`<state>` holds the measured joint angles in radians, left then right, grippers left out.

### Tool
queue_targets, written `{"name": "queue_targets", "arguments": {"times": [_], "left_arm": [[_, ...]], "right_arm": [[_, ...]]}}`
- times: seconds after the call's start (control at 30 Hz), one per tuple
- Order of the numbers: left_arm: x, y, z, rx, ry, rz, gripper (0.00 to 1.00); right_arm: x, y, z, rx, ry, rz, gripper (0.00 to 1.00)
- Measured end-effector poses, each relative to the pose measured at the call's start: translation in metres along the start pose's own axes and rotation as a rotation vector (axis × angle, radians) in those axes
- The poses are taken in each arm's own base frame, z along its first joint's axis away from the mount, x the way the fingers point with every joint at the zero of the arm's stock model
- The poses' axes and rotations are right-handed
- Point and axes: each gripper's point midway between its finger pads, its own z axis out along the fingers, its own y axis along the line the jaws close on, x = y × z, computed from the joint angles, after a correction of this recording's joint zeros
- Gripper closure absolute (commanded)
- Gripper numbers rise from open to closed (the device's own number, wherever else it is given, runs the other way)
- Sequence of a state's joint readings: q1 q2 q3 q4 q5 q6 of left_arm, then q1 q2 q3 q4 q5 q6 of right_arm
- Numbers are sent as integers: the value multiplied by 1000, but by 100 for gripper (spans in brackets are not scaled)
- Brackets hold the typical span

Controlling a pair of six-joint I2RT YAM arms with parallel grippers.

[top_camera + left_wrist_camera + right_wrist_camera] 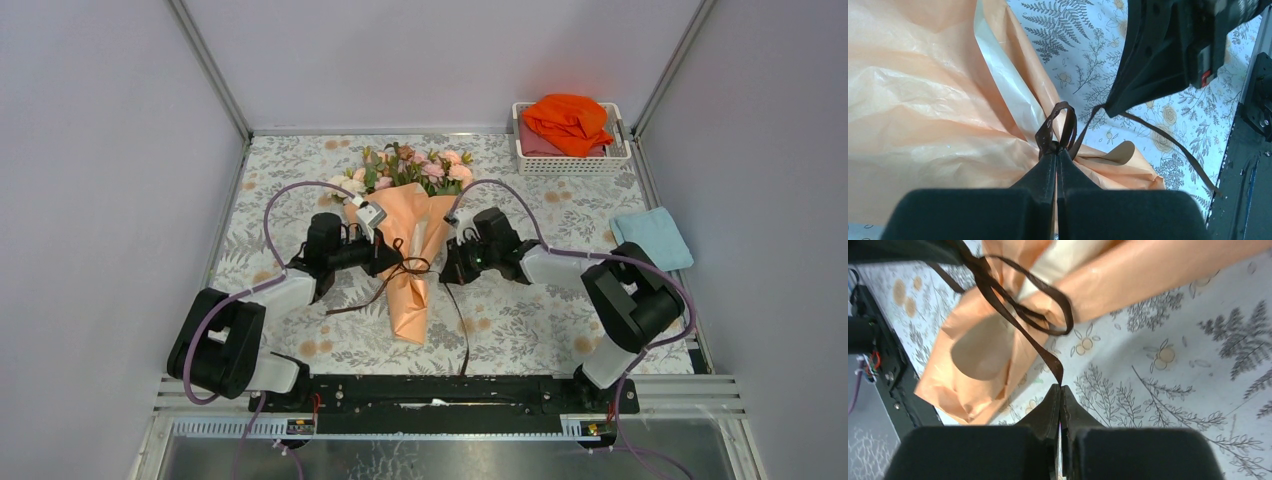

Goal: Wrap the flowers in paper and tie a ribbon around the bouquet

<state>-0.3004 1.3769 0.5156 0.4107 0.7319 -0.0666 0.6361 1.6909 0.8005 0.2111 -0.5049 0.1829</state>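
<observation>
found the bouquet (412, 262) lying on the desk (540, 320), blooms at the far end; saw the left pincer (1057, 152) clamped on a ribbon (1047, 129) loop at its waist; saw the right pincer (1062, 386) closed on a ribbon strand

Lighting is bright, even and diffuse, with soft, faint shadows. Wrist views show mild glare on the paper (923, 100); near gripper fingers (1048, 415) appear blurred.

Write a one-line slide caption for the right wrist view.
Right gripper pinches the dark brown ribbon, which is looped around the peach-orange paper bouquet.
</observation>
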Motion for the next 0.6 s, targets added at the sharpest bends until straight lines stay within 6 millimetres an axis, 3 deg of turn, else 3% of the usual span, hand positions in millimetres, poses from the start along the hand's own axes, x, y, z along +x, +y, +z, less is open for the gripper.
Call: {"name": "queue_targets", "arguments": {"times": [0.13, 0.27, 0.6], "left_arm": [[1, -1, 0, 8, 1, 8, 100], [1, -2, 0, 13, 1, 15, 100], [1, -3, 0, 21, -1, 23, 100]], "right_arm": [[-26, 8, -5, -2, -53, 5, 100], [-40, 14, -4, -5, -65, 24, 100], [-44, 17, 22, -9, 19, 98, 100]]}}
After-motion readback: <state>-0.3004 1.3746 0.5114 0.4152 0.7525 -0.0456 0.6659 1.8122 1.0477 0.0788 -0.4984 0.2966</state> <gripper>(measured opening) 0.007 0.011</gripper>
